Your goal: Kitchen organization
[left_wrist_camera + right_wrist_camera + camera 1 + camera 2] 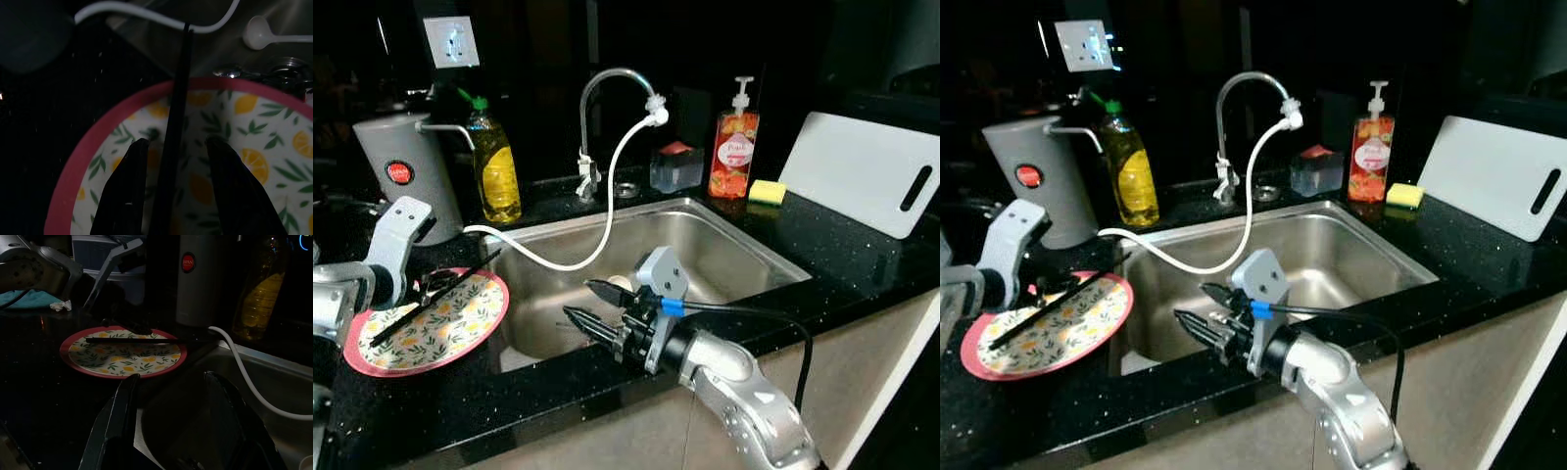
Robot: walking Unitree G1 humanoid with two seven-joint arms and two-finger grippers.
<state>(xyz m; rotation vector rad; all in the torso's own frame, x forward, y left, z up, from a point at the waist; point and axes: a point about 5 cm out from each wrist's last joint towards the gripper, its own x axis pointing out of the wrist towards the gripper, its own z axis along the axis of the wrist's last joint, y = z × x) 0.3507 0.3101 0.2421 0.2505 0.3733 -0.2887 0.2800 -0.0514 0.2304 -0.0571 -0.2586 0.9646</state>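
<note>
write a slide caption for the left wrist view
Left gripper open over a pink-rimmed lemon-print plate, fingers either side of a long black chopstick.

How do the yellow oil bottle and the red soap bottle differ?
The yellow oil bottle has a green screw cap; the red soap bottle has a white pump. The oil bottle stands left of the faucet beside the grey canister; the soap bottle stands right, by the sponge. Both upright on the counter behind the sink.

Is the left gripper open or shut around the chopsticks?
Open. The left gripper's jaws straddle the black chopsticks over the lemon plate, gaps visible either side.
</note>
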